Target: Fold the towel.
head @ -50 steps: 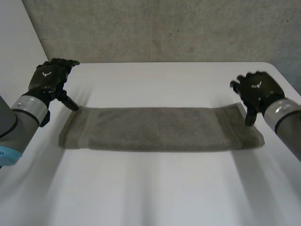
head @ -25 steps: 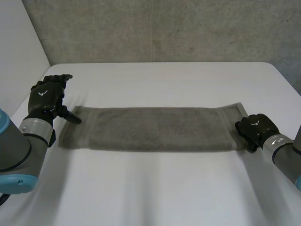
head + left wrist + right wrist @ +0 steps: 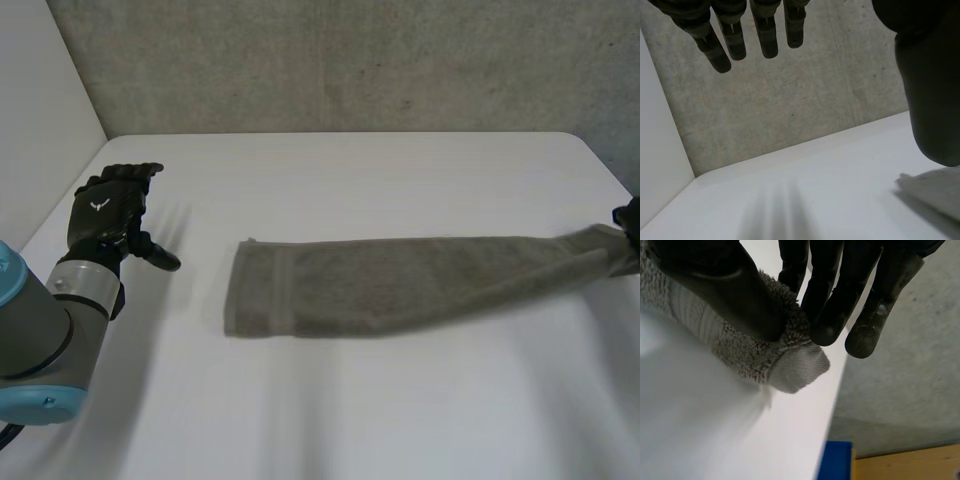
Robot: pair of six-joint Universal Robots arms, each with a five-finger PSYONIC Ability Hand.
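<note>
Right robot hand pinches one end of the towel between thumb and fingers at the counter's right edge; the towel stretches toward mid-counter. Left robot hand open, empty, well apart. Risk: the pinch sits close to the hem, so it may slip and the end drop.

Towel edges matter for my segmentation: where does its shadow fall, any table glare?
Head view: the towel casts a soft shadow along its near edge; no glare on the table. Right wrist view: faint shadow under the corner the right hand pinches.
</note>
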